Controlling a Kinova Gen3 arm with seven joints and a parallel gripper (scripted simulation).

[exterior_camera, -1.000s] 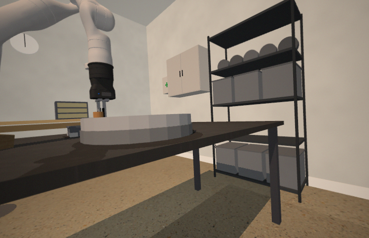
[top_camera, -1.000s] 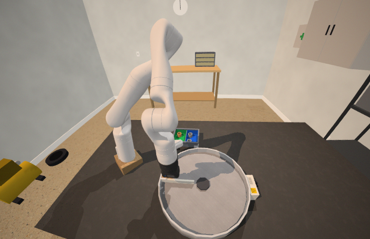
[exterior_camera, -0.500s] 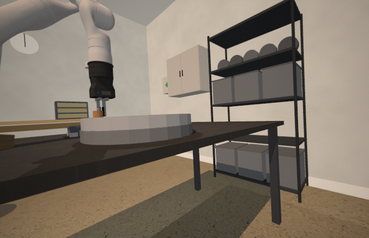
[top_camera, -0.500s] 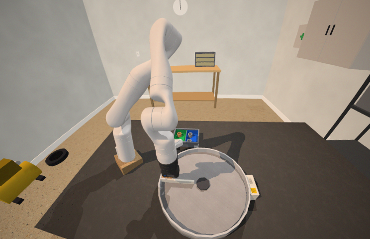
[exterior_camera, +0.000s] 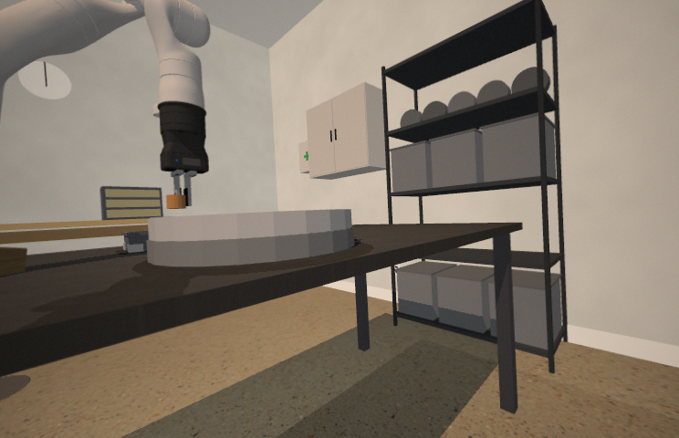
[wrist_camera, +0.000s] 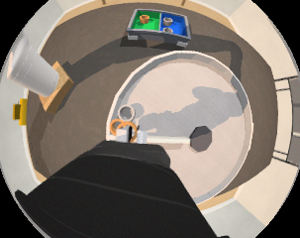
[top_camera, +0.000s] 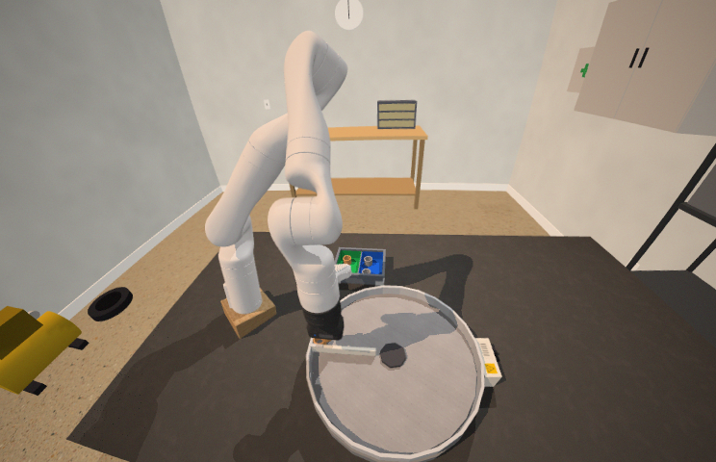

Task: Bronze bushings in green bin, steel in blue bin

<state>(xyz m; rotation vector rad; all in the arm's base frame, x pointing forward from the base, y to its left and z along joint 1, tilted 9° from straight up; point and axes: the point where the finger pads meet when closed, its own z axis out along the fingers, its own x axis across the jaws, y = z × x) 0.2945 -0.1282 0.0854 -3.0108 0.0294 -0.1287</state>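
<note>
By the near edge of the table [top_camera: 533,353] [exterior_camera: 428,232] [wrist_camera: 85,124], on the left part of the turntable [top_camera: 424,397] [exterior_camera: 257,227] [wrist_camera: 224,149], two rings wait: an orange ring [wrist_camera: 111,124] and a gray ring [wrist_camera: 119,112].

Just above is the pincer [top_camera: 325,342] [exterior_camera: 182,201] [wrist_camera: 135,131]. It is clamped on a bronze ring [top_camera: 319,341] [exterior_camera: 173,202] [wrist_camera: 127,123], up off the turntable. One finger seems to go in the hole and one outside, pinching the wall. That is a good place to hold it.

The ring is probably small but a bit heavy, hard and smooth. It shouldn't squash or break, but it could twist or slip, so a snug pinch and slow ride would help.

Toward the far edge are the green bin [top_camera: 354,254] [wrist_camera: 151,30], with one bronze ring inside, and the blue bin [top_camera: 377,256] [wrist_camera: 181,32], with two steel ones. This ring should go in green.
</note>
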